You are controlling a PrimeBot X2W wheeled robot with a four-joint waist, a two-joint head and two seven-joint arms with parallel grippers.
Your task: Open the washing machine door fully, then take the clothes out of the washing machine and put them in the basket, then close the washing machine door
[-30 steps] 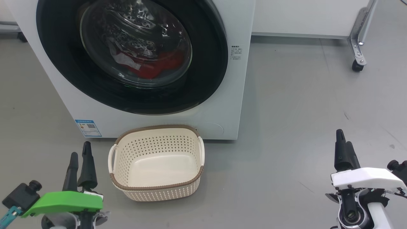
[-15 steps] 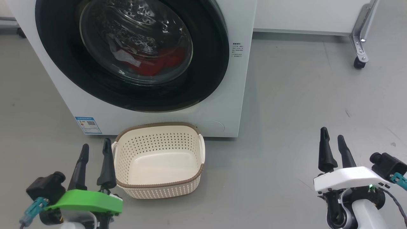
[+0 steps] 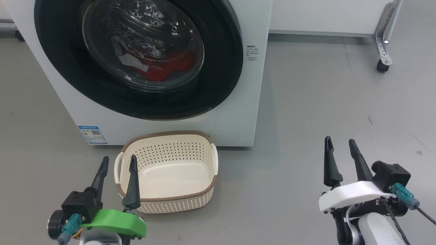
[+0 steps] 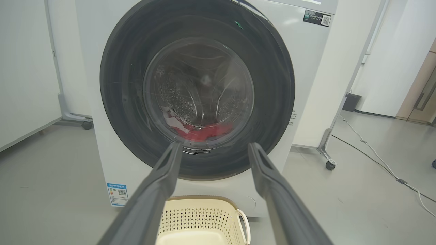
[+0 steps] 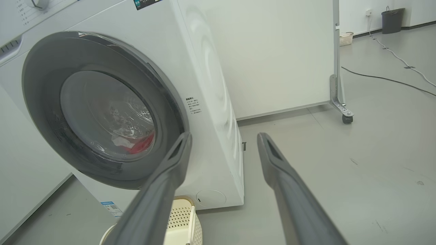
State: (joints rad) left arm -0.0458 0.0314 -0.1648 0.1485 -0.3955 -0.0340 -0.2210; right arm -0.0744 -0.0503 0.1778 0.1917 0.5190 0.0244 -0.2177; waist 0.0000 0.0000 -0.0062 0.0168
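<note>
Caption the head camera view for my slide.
Head view: left gripper and right gripper open, facing the shut washing machine door; red clothes inside, basket empty at its foot.

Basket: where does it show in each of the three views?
Head view: lower centre-left, basket on the floor before the washing machine.
Left wrist view: bottom centre, between the fingers of the left gripper.
Right wrist view: bottom edge, left of centre.
Shared landmark: blue label sticker, just left of the basket.

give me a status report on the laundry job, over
Left end effector, right end effector both open, empty. Round black-rimmed glass door shut, red clothes behind it. Cream perforated plastic basket empty, before white washing machine. No obstruction seen.
</note>
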